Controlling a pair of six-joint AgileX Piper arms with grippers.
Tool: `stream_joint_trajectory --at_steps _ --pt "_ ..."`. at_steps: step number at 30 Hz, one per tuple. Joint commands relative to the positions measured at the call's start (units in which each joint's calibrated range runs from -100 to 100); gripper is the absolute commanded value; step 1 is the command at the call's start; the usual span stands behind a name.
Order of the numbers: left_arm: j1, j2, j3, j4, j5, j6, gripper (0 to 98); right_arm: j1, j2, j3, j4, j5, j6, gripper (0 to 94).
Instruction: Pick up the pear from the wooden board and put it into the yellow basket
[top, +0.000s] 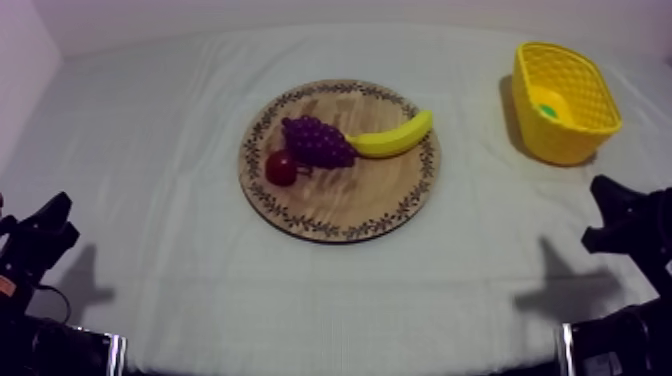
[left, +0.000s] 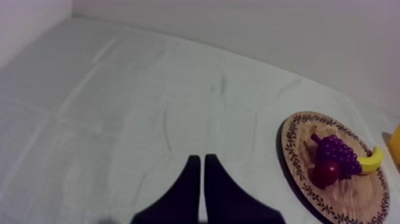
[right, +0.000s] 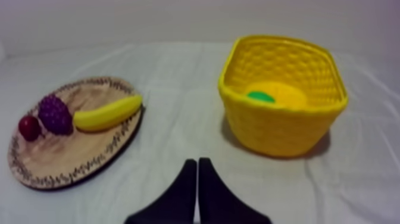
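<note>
the table (top: 150, 300) carries a grey-white cloth (top: 140, 150) with soft creases. a round wooden board (top: 345, 208) with a patterned rim lies near the middle. a yellow basket (top: 560, 146) stands well apart from it, at the far right.

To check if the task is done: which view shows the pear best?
The right wrist view: it looks into the yellow basket from near, with the pear lying inside. The top view has it smaller, inside the basket. The left wrist view catches a sliver of basket wall.
</note>
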Motion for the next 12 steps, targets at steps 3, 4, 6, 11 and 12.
stream_joint_trajectory --at_steps 3,4,6,11,12 --pt "0.01 0.02 -0.02 -0.03 0.0 -0.01 0.1 -0.15 -0.43 0.33 2.16 2.81 -7.47 0.3" --pt "0.01 0.02 -0.02 -0.03 0.0 -0.01 0.1 -0.16 -0.47 0.36 2.3 3.04 -6.15 0.3" --pt "0.01 0.02 -0.02 -0.03 0.0 -0.01 0.1 -0.18 -0.51 0.4 2.46 3.32 -2.53 0.3" --pt "0.01 0.02 -0.02 -0.03 0.0 -0.01 0.1 -0.19 -0.55 0.44 2.59 3.54 5.21 0.3" --pt "0.01 0.02 -0.02 -0.03 0.0 -0.01 0.1 -0.19 -0.55 0.44 2.6 3.56 5.89 0.3"
